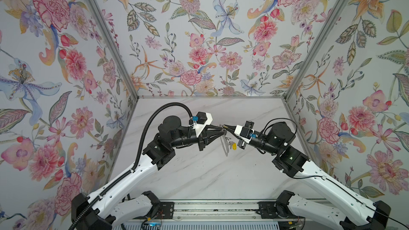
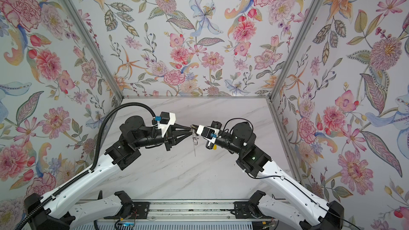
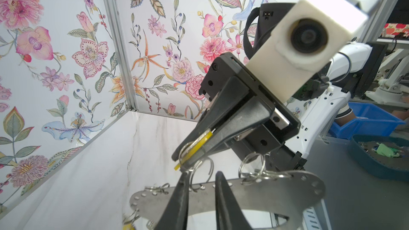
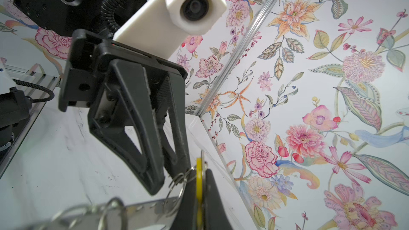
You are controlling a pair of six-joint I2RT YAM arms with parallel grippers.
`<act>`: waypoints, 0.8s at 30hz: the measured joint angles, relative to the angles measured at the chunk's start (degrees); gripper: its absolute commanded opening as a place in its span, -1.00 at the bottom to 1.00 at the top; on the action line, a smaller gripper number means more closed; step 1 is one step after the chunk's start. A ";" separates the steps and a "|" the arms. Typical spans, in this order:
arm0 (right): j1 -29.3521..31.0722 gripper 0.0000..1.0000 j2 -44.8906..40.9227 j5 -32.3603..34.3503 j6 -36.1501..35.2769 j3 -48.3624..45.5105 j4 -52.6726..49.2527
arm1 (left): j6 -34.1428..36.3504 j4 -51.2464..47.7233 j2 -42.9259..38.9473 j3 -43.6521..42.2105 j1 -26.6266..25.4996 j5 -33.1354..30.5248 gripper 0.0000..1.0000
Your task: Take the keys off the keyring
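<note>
Above the keyring [image 3: 276,195], right hand [image 3: 188,160] pinches a yellow-tagged key [image 3: 199,146], seemingly for pulling free. Left hand [image 3: 201,174], slightly spread, straddles its rim, likely bracing.

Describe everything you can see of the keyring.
The keyring is a flat grey metal plate with a large rounded opening and small holes along its rim, several wire rings threaded through them. It hangs clear of the table from a ring on the yellow-tagged key pinched in the right gripper; the left gripper straddles a rim ring.

Brushed-metal keyring [image 3: 276,192], glossy yellow plastic key tag [image 3: 200,148], smooth marble-look tabletop [image 1: 199,173].
</note>
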 measured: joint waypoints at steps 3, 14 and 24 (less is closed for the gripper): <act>0.00 -1.00 -0.02 -0.13 0.02 0.00 0.00 | -0.09 0.24 0.33 0.00 0.00 0.09 -0.67; -0.37 -1.00 -0.09 -0.22 0.44 -0.59 0.26 | -0.07 -0.20 1.77 0.00 0.00 0.92 -0.47; -0.37 -1.00 -0.09 -0.83 0.59 -0.63 0.26 | -0.07 -0.85 3.39 0.00 0.00 0.68 -0.48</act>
